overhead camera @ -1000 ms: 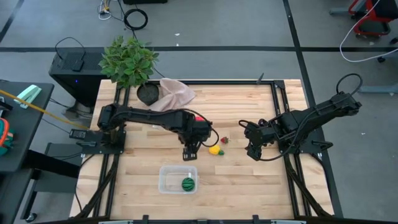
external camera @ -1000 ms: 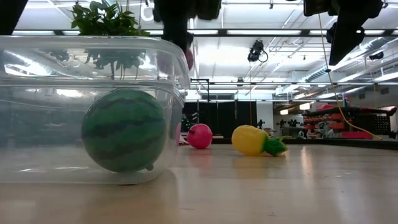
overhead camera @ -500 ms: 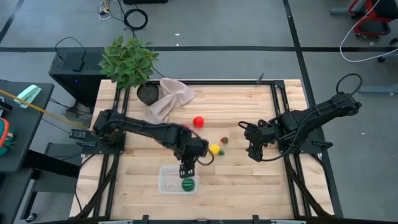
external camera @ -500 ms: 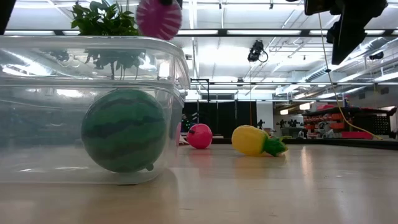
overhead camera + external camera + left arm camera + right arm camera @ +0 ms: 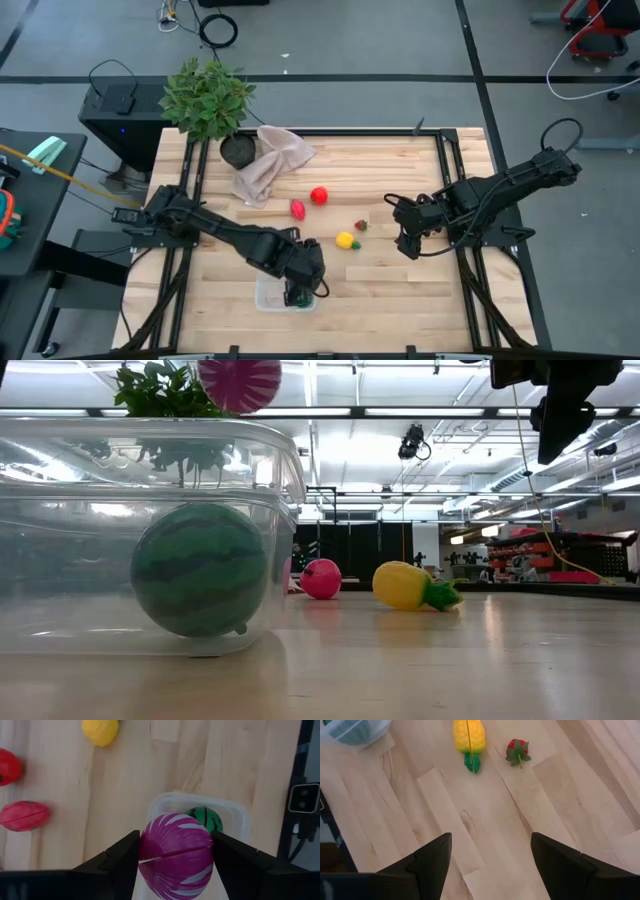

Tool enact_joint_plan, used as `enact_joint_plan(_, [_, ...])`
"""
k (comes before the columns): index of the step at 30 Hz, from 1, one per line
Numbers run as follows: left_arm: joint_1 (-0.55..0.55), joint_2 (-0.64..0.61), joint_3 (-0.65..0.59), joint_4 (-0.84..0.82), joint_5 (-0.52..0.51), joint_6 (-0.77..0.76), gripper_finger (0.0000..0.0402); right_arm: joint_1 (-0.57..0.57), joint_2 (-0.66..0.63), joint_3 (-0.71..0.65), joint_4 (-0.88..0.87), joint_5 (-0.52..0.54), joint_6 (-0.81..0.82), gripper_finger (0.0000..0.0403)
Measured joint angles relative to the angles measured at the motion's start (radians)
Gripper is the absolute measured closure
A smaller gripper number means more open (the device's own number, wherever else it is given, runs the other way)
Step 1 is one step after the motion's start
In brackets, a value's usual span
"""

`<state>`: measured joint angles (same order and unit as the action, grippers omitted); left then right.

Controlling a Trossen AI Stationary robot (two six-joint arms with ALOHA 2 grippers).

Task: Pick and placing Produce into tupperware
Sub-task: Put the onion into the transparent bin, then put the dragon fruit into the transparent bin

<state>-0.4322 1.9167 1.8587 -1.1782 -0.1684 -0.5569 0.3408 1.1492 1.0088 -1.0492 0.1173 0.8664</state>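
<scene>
My left gripper [image 5: 176, 856], closed on the purple striped ball [image 5: 176, 855], hung above the clear tub [image 5: 235, 815]; my right gripper [image 5: 487, 857] waited open.

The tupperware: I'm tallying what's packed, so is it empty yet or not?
Not empty. The tupperware holds one green striped ball. The purple piece is clamped in the left gripper above it, not inside.

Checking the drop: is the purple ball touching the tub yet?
Apart. The low view shows the purple ball held above the tub rim with a gap between them.
</scene>
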Motion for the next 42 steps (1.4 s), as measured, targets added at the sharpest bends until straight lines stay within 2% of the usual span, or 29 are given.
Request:
enact_joint_plan(9, [-0.033,0.0,0.0,0.034,-0.056,-0.021,0.0161,0.0,0.0,0.0,0.001,0.002,0.046,0.0126])
enact_joint_plan(17, [-0.045,0.0,0.0,0.033,-0.039,-0.043,0.0162,0.0,0.0,0.0,0.001,0.003,0.084,0.0126])
enact_joint_plan(30, [-0.052,0.0,0.0,0.027,-0.03,-0.043,0.0117,0.003,0.0,0.0,0.004,0.002,0.084,0.0126])
enact_joint_plan(42, [-0.047,0.0,0.0,0.027,-0.04,-0.035,0.0118,0.003,0.0,0.0,0.004,0.002,0.078,0.0126])
